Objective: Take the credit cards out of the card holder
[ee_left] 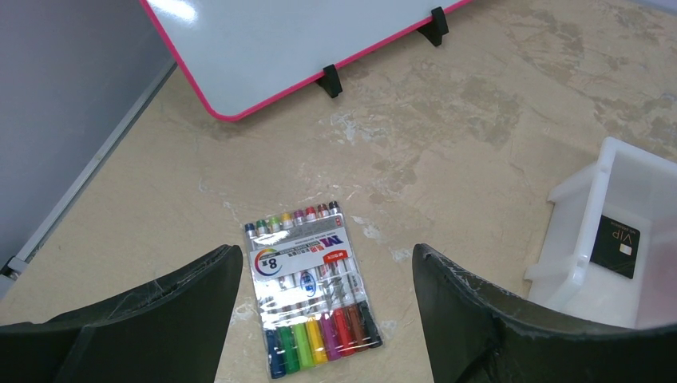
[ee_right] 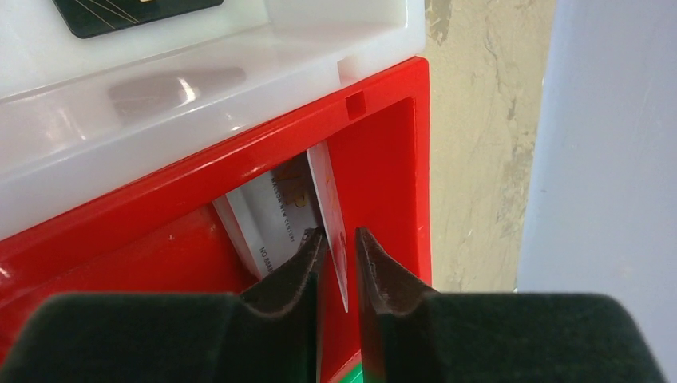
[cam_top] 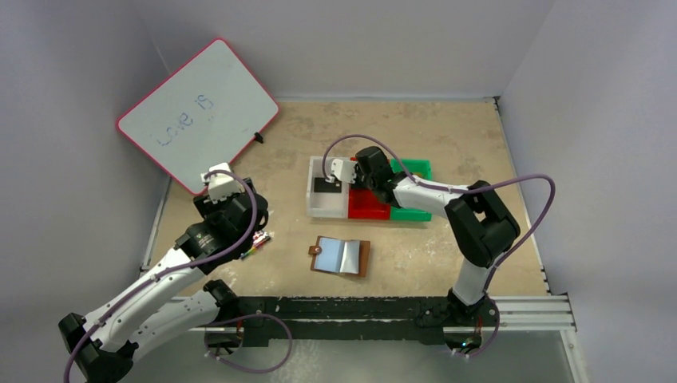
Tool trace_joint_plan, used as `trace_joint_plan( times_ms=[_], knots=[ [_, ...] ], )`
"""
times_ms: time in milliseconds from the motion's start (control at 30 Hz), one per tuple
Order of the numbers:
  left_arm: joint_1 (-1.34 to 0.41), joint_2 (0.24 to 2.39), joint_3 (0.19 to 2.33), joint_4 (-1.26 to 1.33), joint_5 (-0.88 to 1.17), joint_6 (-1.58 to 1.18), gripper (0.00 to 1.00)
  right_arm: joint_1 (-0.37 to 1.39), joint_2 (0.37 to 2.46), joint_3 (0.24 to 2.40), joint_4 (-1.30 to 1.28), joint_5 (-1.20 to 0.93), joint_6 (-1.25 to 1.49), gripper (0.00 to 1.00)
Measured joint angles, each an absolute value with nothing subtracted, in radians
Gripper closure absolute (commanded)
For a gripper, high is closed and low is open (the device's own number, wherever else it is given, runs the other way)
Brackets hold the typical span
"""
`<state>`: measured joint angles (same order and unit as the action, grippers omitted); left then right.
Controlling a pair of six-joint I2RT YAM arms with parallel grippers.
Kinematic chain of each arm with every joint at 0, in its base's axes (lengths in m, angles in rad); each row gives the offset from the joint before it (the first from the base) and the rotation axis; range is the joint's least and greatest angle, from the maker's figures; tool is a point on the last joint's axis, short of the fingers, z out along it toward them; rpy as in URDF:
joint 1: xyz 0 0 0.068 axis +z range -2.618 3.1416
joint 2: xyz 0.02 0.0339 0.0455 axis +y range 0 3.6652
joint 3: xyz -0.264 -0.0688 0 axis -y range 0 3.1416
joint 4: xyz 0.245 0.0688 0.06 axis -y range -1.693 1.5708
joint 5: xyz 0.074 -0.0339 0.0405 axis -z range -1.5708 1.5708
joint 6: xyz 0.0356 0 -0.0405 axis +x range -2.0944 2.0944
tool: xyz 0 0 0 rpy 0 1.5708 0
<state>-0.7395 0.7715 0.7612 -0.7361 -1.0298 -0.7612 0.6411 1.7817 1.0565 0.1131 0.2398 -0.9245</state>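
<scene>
The brown card holder (cam_top: 341,256) lies open on the table, its shiny sleeves facing up. A black card (cam_top: 325,185) lies in the white bin (cam_top: 315,209); it also shows in the left wrist view (ee_left: 615,246). My right gripper (cam_top: 356,187) reaches down into the red bin (ee_right: 383,152). In the right wrist view its jaws (ee_right: 342,235) stand a narrow gap apart around a thin card (ee_right: 329,199) on edge, which touches the left finger only. A silvery grey card (ee_right: 267,215) leans behind it. My left gripper (ee_left: 327,263) is open and empty above the marker pack (ee_left: 311,291).
A green bin (cam_top: 415,169) stands right of the red bin (cam_top: 369,209). A pink-framed whiteboard (cam_top: 195,112) leans at the back left. The marker pack (cam_top: 257,242) lies left of the card holder. Walls close in on the left, the back and the right.
</scene>
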Motion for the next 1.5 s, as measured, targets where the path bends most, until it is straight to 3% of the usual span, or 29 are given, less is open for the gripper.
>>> trace_joint_plan(
  times_ms=[567, 1500],
  knots=[
    [-0.739, 0.776, 0.761, -0.738, -1.029, -0.757, 0.23, 0.64, 1.77, 1.056, 0.094, 0.206, -0.867, 0.59],
    [-0.739, 0.801, 0.768, -0.742, -1.016, -0.743, 0.23, 0.64, 1.715, 1.023, 0.104, 0.163, -0.809, 0.51]
  ],
)
